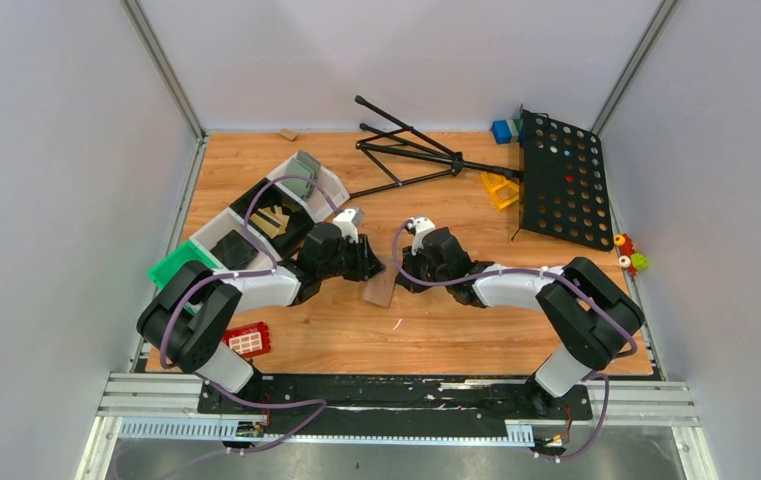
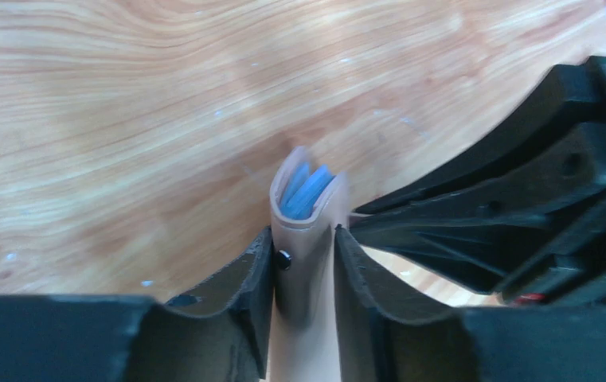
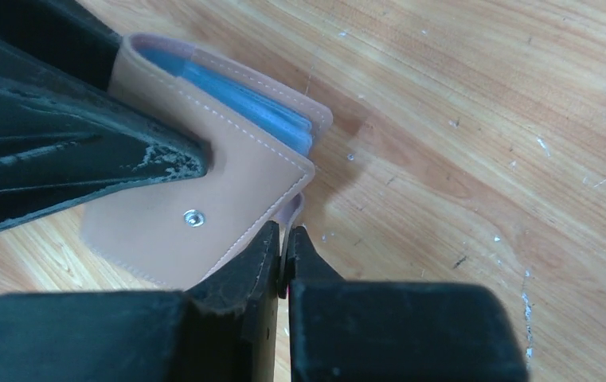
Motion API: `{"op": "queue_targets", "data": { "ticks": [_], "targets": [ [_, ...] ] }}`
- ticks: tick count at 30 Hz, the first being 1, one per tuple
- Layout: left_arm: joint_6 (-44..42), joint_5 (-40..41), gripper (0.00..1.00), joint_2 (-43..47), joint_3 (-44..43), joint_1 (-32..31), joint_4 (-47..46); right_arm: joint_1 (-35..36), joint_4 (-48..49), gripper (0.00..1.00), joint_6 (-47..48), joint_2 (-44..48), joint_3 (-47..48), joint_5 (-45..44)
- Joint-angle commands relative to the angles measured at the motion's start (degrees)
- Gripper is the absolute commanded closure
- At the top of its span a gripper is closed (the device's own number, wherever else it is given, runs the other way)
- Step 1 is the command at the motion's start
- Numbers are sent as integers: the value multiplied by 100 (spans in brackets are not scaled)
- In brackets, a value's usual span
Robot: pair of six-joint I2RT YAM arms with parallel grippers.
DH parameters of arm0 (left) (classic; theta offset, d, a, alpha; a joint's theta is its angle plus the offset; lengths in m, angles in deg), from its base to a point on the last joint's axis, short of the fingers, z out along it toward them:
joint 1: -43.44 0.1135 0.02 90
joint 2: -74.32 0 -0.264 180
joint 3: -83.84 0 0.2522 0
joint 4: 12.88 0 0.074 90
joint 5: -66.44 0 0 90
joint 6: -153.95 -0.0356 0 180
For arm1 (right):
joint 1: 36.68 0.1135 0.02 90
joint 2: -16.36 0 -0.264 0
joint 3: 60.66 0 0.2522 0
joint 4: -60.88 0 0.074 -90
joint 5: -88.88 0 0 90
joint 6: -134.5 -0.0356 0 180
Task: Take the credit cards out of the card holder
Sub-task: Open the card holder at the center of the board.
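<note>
Card holder [image 1: 380, 288] sits near the middle of the worktop [image 1: 436, 340], caught between the two arms. From above we see much of its tan face, with the left fingers over its upper part. We cannot tell whether its lower edge touches the wood.

The left fingers [image 2: 256, 274] pinch it edge-on from both sides, and their black pads cut off its lower half in that view. The right fingers [image 3: 315, 263] are pressed almost together on a thin pale flap [image 3: 295, 208] at its corner. The flap's end is lost in the narrow slit between them.

The skin is smooth salmon-tan leather with a line of pale stitching along the rounded edges and a small metal snap stud [image 3: 193, 216] on the face. Blue layers [image 3: 228, 95] show at the open mouth, thin and stacked, blurred in the left wrist view. We cannot tell whether they are the credit cards or sleeves. The worktop is pale wood with a flowing grain, flecked with small white scratches.
</note>
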Motion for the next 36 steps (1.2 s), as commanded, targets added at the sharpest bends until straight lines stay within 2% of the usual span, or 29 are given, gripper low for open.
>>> {"op": "queue_targets", "data": {
  "ticks": [1,3,6,11,14,17,22,26,36],
  "targets": [
    [-216,841,43,-1,-248,-28,941,22,167,100,17,349,-27,-60],
    [-326,1371,32,30,-437,-27,1603,21,297,100,40,492,-150,-30],
    [-484,1746,25,161,-561,-28,1950,22,489,100,67,654,-279,50],
    [-587,1313,15,674,-228,-32,1466,23,944,100,88,1065,-610,208],
    [-719,721,1,880,-14,-27,910,18,1013,100,138,1228,-706,239],
    [-781,240,0,890,32,-27,701,17,958,100,161,1216,-681,232],
    [-895,-81,0,576,-217,-29,899,21,1003,100,148,1183,-685,301],
    [-1013,164,5,416,-397,-31,1269,24,1008,100,157,1204,-698,273],
    [-1292,517,8,429,-560,-246,1760,17,853,100,156,1140,-605,208]
  ]
}}
